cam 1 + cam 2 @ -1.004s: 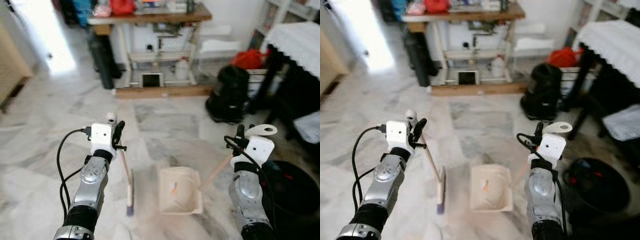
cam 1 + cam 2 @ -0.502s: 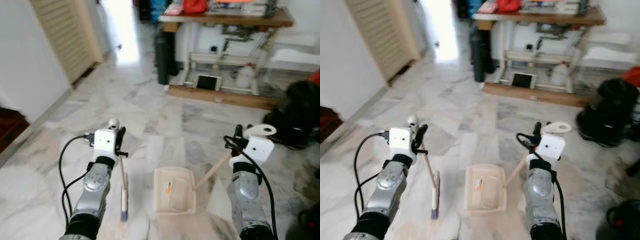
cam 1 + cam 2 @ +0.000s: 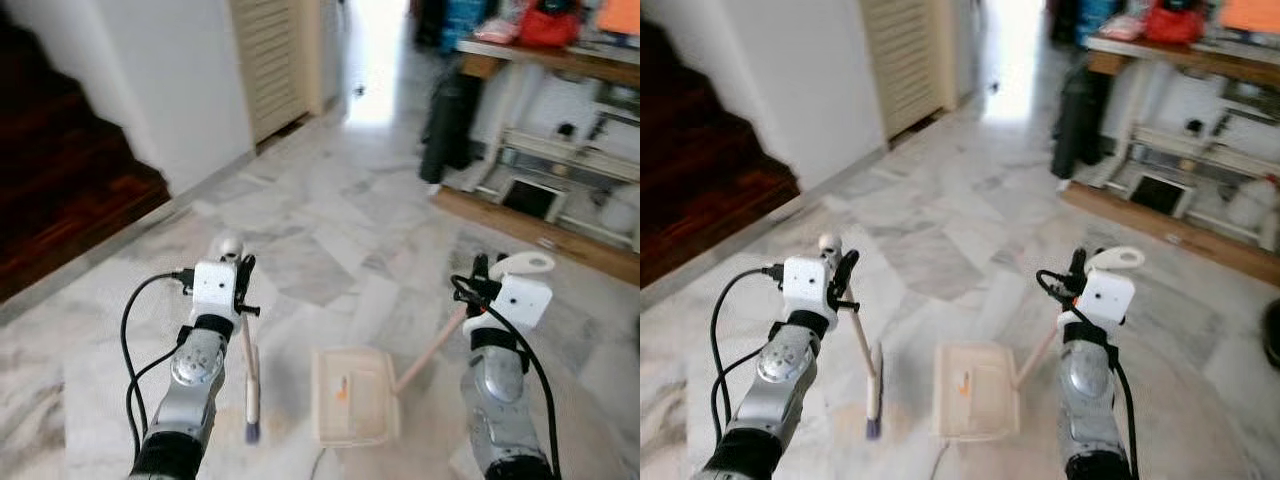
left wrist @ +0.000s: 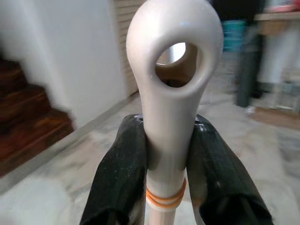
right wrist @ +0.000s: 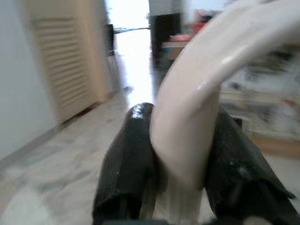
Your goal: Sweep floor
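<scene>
- Step in hand, judged: carrying the tools across the room to a sweeping spot; no sweeping stroke is under way, since the brush (image 3: 251, 385) and dustpan (image 3: 352, 396) are both hanging low in front of the robot, the pan just beside the brush on its right.
- Left gripper (image 4: 169, 154): jaws closing tight on the brush handle, just below its looped end. A pair of orange bands is ringing the handle at the grip.
- Right gripper (image 5: 180, 154): jaws clamping the dustpan handle (image 3: 430, 347) near its curved top.
- Brush: thin pale stick, smooth glossy plastic at the loop, ending in a narrow head with a dark purple tip close to the floor (image 3: 330, 220).
- Dustpan: cream plastic, shallow rectangular tray with rounded corners, small orange mark inside; handle is slanting up to the right gripper.
- Floor: polished grey-white marble tiles, veined, reflecting light from the doorway.
- Surroundings: dark wooden stairs (image 3: 60, 190) on the left, a louvred door (image 3: 270, 55) ahead, a cluttered desk (image 3: 545, 60) at far right, blurred.
- Next move, judged: calling for picking a patch, setting the pan's lip flat on the tiles, then drawing the brush head toward it. Whether there is debris nearby, I cannot tell.
</scene>
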Available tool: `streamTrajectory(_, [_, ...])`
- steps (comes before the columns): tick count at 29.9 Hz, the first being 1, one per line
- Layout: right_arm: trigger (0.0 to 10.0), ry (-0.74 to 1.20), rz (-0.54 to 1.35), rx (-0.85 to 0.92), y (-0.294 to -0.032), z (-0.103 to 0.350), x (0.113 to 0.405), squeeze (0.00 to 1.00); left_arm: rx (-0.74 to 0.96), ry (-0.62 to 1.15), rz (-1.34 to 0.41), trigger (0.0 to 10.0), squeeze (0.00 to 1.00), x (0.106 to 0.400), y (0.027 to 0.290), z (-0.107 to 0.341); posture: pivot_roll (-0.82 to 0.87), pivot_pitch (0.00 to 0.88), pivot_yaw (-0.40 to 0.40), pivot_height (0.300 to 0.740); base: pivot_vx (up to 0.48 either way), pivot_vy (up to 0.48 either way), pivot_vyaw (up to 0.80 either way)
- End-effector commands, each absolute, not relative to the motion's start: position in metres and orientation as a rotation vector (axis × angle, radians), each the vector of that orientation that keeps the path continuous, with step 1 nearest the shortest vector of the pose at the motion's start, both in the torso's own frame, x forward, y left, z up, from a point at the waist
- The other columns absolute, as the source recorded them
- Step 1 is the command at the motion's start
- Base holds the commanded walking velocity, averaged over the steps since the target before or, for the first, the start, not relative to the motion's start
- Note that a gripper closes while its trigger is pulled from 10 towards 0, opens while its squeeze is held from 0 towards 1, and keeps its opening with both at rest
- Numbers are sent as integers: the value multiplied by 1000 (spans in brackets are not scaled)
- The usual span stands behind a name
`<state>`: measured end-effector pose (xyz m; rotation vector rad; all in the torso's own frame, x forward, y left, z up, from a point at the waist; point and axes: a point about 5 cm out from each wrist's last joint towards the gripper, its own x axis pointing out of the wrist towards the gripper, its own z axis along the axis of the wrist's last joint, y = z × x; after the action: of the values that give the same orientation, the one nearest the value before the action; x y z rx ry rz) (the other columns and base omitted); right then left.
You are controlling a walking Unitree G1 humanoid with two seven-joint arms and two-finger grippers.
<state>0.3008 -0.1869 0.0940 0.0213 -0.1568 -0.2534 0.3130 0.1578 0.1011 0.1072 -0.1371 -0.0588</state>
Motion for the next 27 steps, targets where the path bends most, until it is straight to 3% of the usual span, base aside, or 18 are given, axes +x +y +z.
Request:
streamTrajectory(1, [10000, -216, -234, 34, -183, 107, 303, 0, 111, -168, -57, 10000, 0, 315, 156, 109, 4, 0, -11, 740, 0, 0, 794])
streamTrajectory(6, [10000, -212, -214, 57, -182, 107, 302, 0, 109, -166, -63, 10000, 0, 315, 155, 109, 1, 0, -12, 740, 0, 65, 635])
streamTrajectory(19, [10000, -205, -187, 55, -180, 106, 302, 0, 108, -166, -78, 10000, 0, 313, 153, 109, 4, 0, -11, 740, 0, 411, 0])
streamTrajectory(27, [10000, -193, -195, 59, -181, 104, 303, 0, 117, -170, -98, 10000, 0, 314, 151, 110, 7, 0, -6, 740, 0, 422, 600])
